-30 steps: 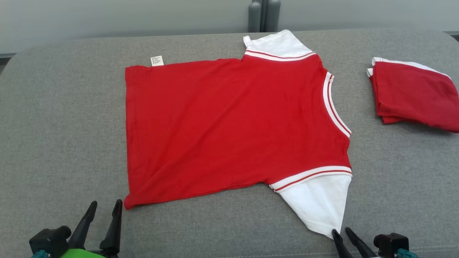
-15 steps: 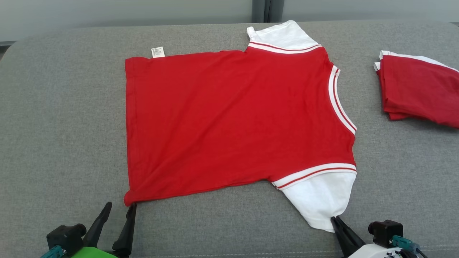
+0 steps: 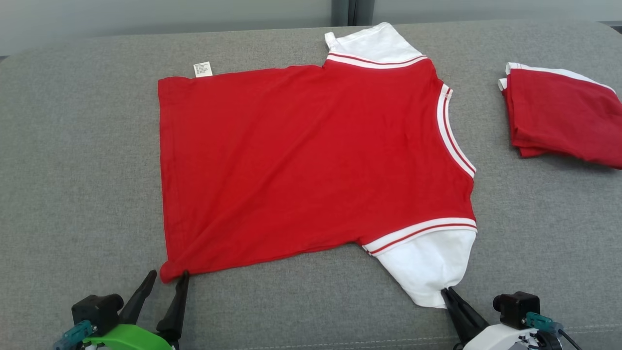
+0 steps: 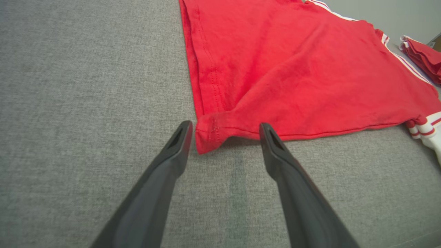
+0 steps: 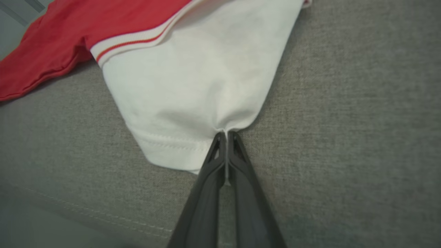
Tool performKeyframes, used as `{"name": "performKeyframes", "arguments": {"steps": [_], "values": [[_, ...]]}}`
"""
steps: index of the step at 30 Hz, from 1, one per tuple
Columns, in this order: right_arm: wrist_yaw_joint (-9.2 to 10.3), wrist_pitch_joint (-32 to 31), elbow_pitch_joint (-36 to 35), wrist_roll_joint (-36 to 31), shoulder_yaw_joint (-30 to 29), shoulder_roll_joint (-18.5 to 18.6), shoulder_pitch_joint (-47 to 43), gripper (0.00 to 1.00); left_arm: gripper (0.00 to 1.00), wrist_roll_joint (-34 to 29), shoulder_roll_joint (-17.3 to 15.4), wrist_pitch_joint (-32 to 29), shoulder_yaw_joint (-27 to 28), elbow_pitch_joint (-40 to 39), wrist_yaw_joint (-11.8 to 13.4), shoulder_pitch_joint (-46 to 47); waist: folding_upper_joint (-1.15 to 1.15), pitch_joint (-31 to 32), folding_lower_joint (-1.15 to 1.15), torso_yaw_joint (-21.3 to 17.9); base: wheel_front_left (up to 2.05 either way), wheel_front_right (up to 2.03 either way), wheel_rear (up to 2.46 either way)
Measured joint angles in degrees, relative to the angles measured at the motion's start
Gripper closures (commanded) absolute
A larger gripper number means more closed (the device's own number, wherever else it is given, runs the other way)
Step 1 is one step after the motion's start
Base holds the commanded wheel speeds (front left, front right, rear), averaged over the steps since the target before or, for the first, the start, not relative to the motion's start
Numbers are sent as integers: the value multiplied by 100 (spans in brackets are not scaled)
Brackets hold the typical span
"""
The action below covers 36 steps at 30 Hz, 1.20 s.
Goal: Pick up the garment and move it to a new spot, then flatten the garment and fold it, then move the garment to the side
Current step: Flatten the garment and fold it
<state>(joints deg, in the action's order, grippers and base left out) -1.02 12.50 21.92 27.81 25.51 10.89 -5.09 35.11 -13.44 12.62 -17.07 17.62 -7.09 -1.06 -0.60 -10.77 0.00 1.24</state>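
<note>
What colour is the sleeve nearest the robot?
White sleeve, red stripe at the shoulder; clearest in the right wrist view.

Garment [image 3: 301,160]: matt red knit cloth, soft, shallow creases, stitched hem; its sleeve [image 3: 427,262] is plain white cloth edged with ribbed red-and-white trim, and the folded garment [image 3: 563,121] looks like the same fabric. Cushion surface [image 3: 77,170]: grey woven upholstery, coarse, matt, flecked. Fingers of left gripper [image 4: 225,124] and right gripper [image 5: 224,133]: dark, smooth, matt, plastic by the look; left arm shell [image 3: 129,338] glossy green, right arm shell [image 3: 495,338] glossy white.
</note>
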Motion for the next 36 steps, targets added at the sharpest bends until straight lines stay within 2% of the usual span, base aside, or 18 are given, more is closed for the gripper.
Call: {"name": "performKeyframes", "arguments": {"steps": [4,7,8,12,14,17,19,20,22,23,29,32,36], "values": [[-24,8,33,0,5,-8,26,100,0,5,-10,0,-1,56,-2,44,0,-6,0,-23,0,0,0],[-45,9,65,-1,18,-12,59,100,33,97,-10,0,-35,103,-2,102,0,-11,0,-50,0,0,0],[-48,9,79,-1,35,-15,78,100,33,119,-10,1,-43,124,-2,115,0,-13,0,-61,0,0,0],[-49,18,105,-2,52,-40,123,100,48,194,-15,3,-131,219,-2,127,0,-26,0,-111,0,0,0],[-53,44,126,-2,53,-49,134,100,52,207,-14,3,-162,234,-2,137,0,-29,0,-123,0,0,0],[-85,58,154,-2,52,-60,146,100,51,259,-18,3,-181,263,-2,145,0,-33,0,-137,0,0,0],[-92,58,176,-2,51,-67,160,100,56,267,-20,3,-200,297,-2,168,0,-34,0,-143,0,0,0],[-92,59,187,-2,51,-74,166,100,62,289,-23,4,-216,319,-2,190,0,-34,0,-145,0,0,0],[-93,64,204,-2,49,-87,174,100,82,305,-30,4,-254,354,-2,243,0,-34,0,-150,0,0,0],[-98,67,212,-2,48,-89,180,100,100,308,-33,4,-279,370,-2,256,0,-35,0,-151,0,0,0],[-166,67,203,29,19,-91,224,100,100,354,-97,4,-390,401,-3,261,0,-21,0,-158,0,0,0],[-200,65,31,260,-171,-110,235,100,100,382,-246,3,-394,350,-3,270,0,22,0,-163,0,0,0],[-258,65,-447,431,-455,59,347,100,100,449,-530,-54,-345,110,-3,275,0,61,0,-214,0,0,0]]}}
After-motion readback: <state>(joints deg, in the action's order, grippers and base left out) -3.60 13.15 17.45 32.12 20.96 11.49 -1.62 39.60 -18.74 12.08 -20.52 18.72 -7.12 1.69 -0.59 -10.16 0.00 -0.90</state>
